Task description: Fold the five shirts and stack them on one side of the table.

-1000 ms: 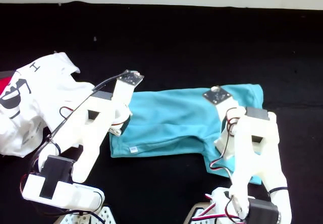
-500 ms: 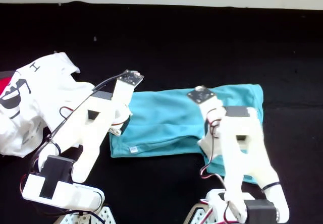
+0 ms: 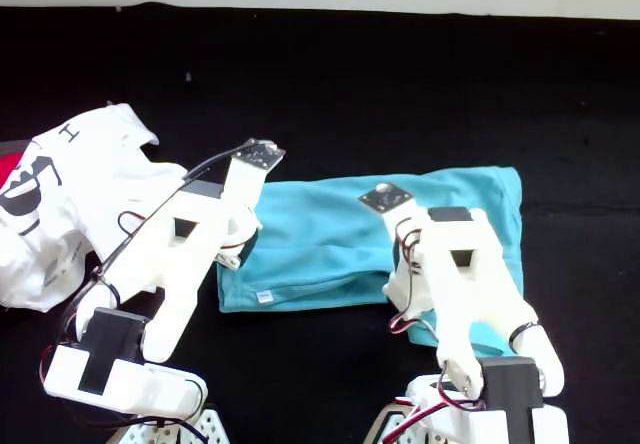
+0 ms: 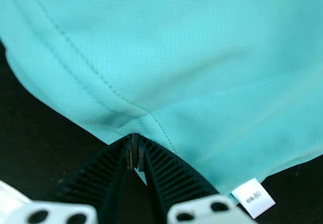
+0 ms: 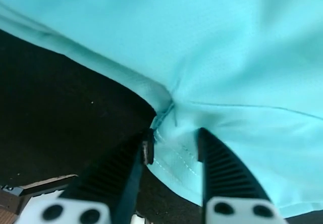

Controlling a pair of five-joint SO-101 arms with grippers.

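Teal shirt [image 3: 330,239] flat on table [image 3: 400,94], hem pinched in closed left gripper [image 4: 134,151]. Half-open right gripper [image 5: 174,142] straddles another edge, gripping nothing.

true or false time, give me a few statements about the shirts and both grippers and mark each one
1. The left gripper is shut on the edge of the teal shirt. True.
2. The right gripper is clamped tight on the teal shirt. False: its jaws stand apart, with the shirt's hem between them.
3. The white shirt lies neatly folded on top of the teal shirt. False: it lies crumpled on the black table, off to the side of the teal shirt, beyond the left arm.
4. A small white label hangs at the teal shirt's edge near the left gripper. True.
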